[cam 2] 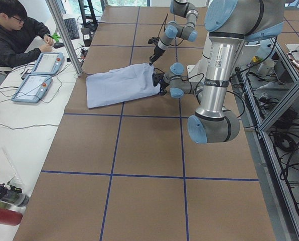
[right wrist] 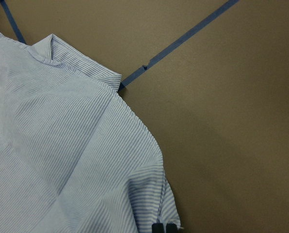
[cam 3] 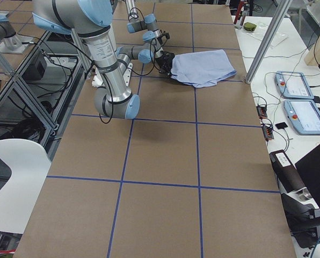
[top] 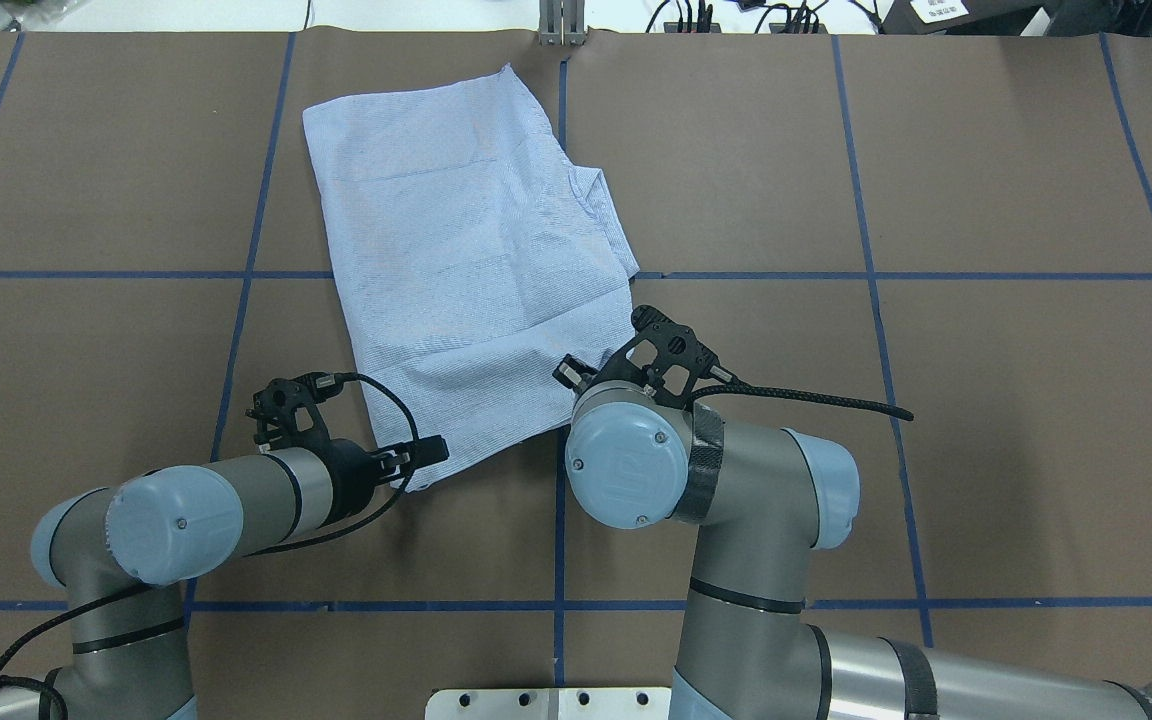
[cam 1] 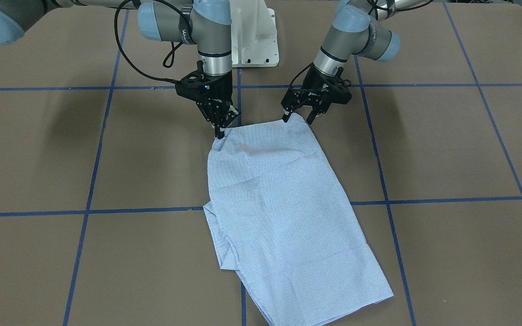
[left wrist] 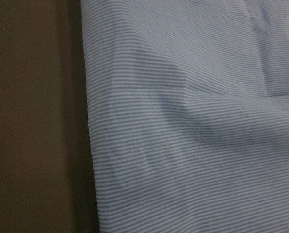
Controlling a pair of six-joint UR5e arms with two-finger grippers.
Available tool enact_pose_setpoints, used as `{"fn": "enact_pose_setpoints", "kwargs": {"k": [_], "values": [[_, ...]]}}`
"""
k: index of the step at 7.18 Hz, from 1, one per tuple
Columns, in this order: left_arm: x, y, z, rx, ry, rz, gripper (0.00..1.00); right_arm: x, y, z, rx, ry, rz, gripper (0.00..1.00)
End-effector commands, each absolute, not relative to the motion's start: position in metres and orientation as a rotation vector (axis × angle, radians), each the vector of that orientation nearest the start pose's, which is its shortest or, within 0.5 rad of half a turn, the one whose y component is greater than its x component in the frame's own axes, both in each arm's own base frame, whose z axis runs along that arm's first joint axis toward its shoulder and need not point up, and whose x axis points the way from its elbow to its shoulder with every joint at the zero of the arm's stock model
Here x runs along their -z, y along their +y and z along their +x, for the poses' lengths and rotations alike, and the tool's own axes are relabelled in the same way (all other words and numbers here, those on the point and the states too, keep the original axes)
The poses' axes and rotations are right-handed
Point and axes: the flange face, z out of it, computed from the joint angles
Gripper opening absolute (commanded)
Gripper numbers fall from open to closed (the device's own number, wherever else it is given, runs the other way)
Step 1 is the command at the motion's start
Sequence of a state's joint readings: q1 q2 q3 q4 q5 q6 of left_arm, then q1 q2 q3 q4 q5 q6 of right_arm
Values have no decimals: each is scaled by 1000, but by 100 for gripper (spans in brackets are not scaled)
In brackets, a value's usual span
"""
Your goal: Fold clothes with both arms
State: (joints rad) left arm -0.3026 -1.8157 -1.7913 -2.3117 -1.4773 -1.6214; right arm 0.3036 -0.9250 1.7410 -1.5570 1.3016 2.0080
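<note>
The light blue-and-white striped shirt (cam 1: pixel 279 203) (top: pixel 456 260) lies folded in a long strip on the brown table, running away from the robot. My right gripper (cam 1: pixel 220 132) is shut on the shirt's near corner, and the cloth puckers up to its fingertips (right wrist: pixel 164 227). My left gripper (cam 1: pixel 297 120) stands open over the other near corner, one finger on either side of the cloth edge (top: pixel 431 452). The left wrist view shows striped fabric (left wrist: pixel 193 121) beside bare brown table and no fingers. A small folded flap (right wrist: pixel 52 53) sticks out of the shirt's side.
Blue tape lines (cam 1: pixel 143 210) divide the brown table into squares. The white pedestal base (cam 1: pixel 254 31) stands behind the grippers. A person (cam 2: pixel 14 35) sits at a side table with two tablets (cam 2: pixel 39 75) beyond the shirt's far end.
</note>
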Motion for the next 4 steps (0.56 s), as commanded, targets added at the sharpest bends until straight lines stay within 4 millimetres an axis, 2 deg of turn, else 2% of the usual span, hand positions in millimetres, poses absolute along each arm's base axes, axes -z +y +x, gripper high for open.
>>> {"fn": "enact_pose_setpoints", "kwargs": {"k": [1, 4], "values": [[-339, -299, 520, 348, 1197, 222, 93, -207, -351, -584, -806, -865, 206, 0], [-342, -299, 521, 345, 1191, 224, 86, -206, -351, -584, -806, -866, 206, 0]]}}
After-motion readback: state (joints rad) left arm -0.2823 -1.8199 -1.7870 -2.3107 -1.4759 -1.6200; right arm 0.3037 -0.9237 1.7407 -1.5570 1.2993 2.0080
